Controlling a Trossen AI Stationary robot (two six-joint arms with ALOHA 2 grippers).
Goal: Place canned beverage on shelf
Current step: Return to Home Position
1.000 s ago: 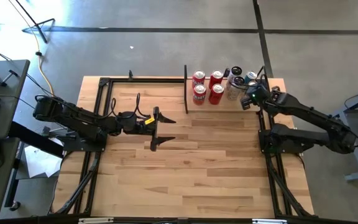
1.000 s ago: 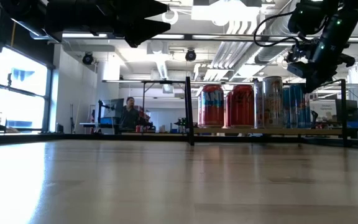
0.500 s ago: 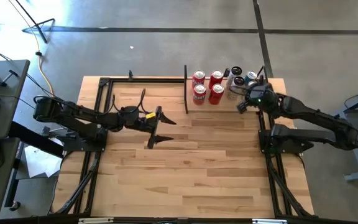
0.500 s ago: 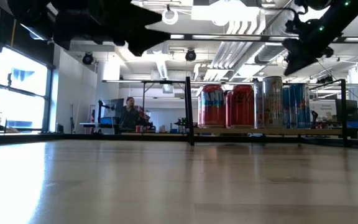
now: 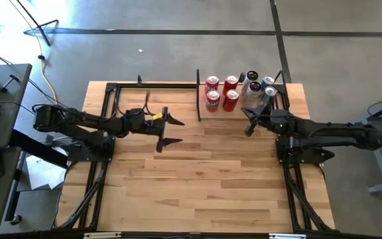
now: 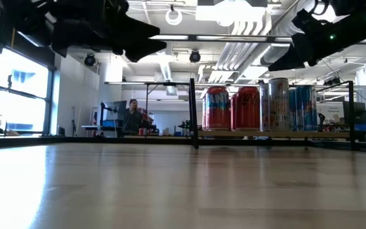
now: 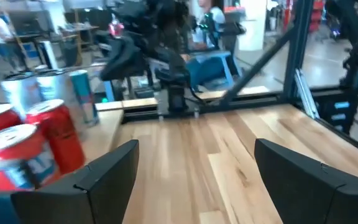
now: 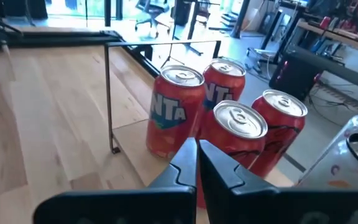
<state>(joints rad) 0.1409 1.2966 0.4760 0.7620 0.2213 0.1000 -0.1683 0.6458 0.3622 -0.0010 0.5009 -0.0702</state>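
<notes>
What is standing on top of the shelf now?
Eight upright cans in two rows: four red cans, two silver cans, two blue cans. Nothing lies on them. The shelf surface under them is partly covered; it shows bare along the front and at the left end.

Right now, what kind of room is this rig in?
Probably an open industrial lab or workshop: exposed ceiling ducts, a bare concrete floor, and a person farther back beyond the table.

Glossy metal cans (image 8: 169,115), smooth pale wooden shelf (image 8: 138,158) (matt metal posts (image 8: 109,93)), lightly glossy wooden tabletop (image 5: 204,172).
</notes>
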